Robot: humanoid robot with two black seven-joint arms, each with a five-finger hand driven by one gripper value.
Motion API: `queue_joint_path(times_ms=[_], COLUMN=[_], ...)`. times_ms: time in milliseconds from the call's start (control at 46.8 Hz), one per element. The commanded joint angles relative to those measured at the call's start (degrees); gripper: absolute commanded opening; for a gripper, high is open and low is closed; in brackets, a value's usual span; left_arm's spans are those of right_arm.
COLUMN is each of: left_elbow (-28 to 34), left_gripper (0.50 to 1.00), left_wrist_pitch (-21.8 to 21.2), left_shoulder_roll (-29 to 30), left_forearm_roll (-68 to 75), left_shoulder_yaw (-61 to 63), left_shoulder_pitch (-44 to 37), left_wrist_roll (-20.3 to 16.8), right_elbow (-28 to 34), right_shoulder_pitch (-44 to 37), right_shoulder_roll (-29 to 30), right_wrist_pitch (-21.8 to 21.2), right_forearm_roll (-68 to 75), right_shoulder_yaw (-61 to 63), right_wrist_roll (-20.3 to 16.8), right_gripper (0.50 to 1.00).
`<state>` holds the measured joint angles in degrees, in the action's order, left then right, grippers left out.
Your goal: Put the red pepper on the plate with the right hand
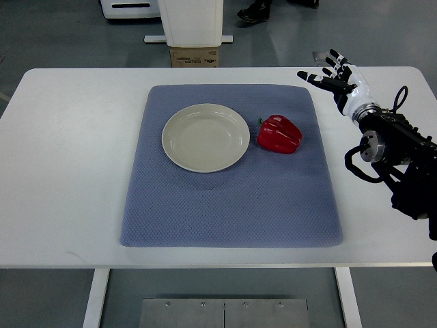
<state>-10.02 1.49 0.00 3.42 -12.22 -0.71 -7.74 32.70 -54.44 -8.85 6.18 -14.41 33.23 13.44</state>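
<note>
A red pepper (279, 134) lies on its side on the blue mat (232, 198), just right of a cream plate (205, 137) that has nothing on it. My right hand (333, 75) hovers above the table's far right part, beyond the mat's right corner, up and to the right of the pepper. Its fingers are spread and hold nothing. The black right arm comes in from the right edge. No left arm shows.
The mat covers the middle of a white table (61, 171). A cardboard box (194, 56) and a white stand sit on the floor behind the table. A person's shoe (254, 11) shows at the top edge.
</note>
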Motion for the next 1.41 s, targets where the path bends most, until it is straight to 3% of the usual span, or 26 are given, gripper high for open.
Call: queue_joint_path(times_ms=[0,1389], left_elbow=[0.0,0.0], left_gripper=[1.0,1.0], left_wrist_pitch=[0.0,0.0], left_shoulder_roll=[0.0,0.0], left_forearm_roll=[0.0,0.0], left_shoulder_yaw=[0.0,0.0], left_shoulder_pitch=[0.0,0.0], left_wrist_roll=[0.0,0.0], right_elbow=[0.0,0.3], right_shoulder_pitch=[-0.1,0.1], right_shoulder_roll=[0.0,-0.5], right_wrist_pitch=[-0.2,-0.6], right_forearm_roll=[0.0,0.0], right_shoulder_yaw=[0.0,0.1], right_wrist_roll=[0.0,0.0], right_gripper=[1.0,1.0])
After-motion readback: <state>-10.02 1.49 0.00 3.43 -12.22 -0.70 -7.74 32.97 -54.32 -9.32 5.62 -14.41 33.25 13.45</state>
